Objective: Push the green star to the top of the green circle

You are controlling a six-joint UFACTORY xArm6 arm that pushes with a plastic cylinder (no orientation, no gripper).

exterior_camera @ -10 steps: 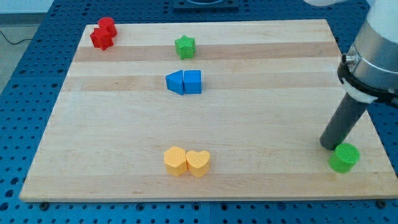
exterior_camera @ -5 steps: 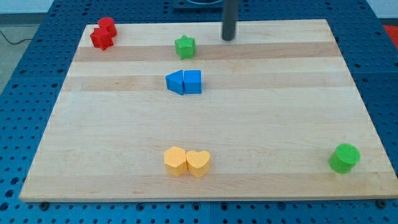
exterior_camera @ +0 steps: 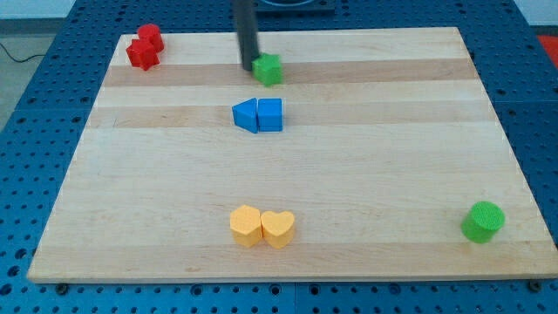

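Observation:
The green star (exterior_camera: pixel 269 69) lies near the view's top, left of centre. My tip (exterior_camera: pixel 249 64) is at the star's left side, touching it or nearly so. The rod rises straight up out of the view's top. The green circle (exterior_camera: pixel 482 221) stands far away at the view's bottom right corner of the wooden board (exterior_camera: pixel 366 166).
Two blue blocks (exterior_camera: pixel 258 115) sit side by side just below the green star. Two red blocks (exterior_camera: pixel 144 48) lie at the board's top left corner. Two yellow blocks (exterior_camera: pixel 261 227), one a heart, lie at the bottom centre.
My tip has swung from beside the green circle across the top of the board to the green star's left side. The star has shifted slightly right.

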